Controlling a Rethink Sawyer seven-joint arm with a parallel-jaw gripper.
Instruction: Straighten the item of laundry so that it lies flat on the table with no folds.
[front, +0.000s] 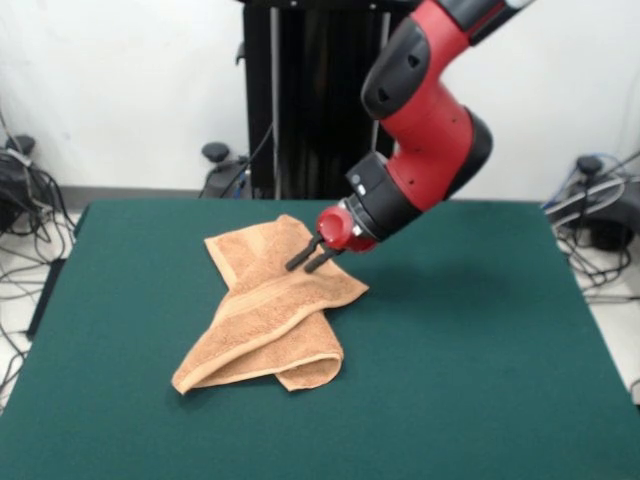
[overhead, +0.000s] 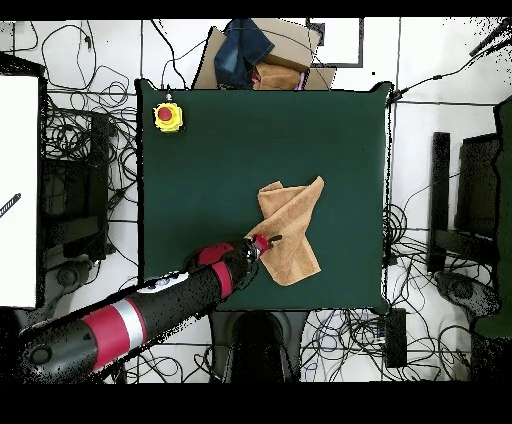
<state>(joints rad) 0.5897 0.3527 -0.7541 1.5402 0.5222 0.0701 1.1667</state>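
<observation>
The item of laundry (front: 262, 318) (overhead: 295, 240) is an orange-tan towel lying folded over itself left of the middle of the green table (front: 470, 350) (overhead: 210, 190). One corner points to the far side and a doubled flap reaches the near left. My gripper (front: 302, 267) (overhead: 272, 240) hangs just above the towel's far part, angled down to the left. Its two black fingers (front: 298, 261) stand slightly apart with nothing between them, so it is open.
A yellow box with a red button (overhead: 168, 116) sits on a table corner in the overhead view. A cardboard box with clothes (overhead: 262, 58) stands off the table beyond that edge. Cables and stands lie on the floor around the table.
</observation>
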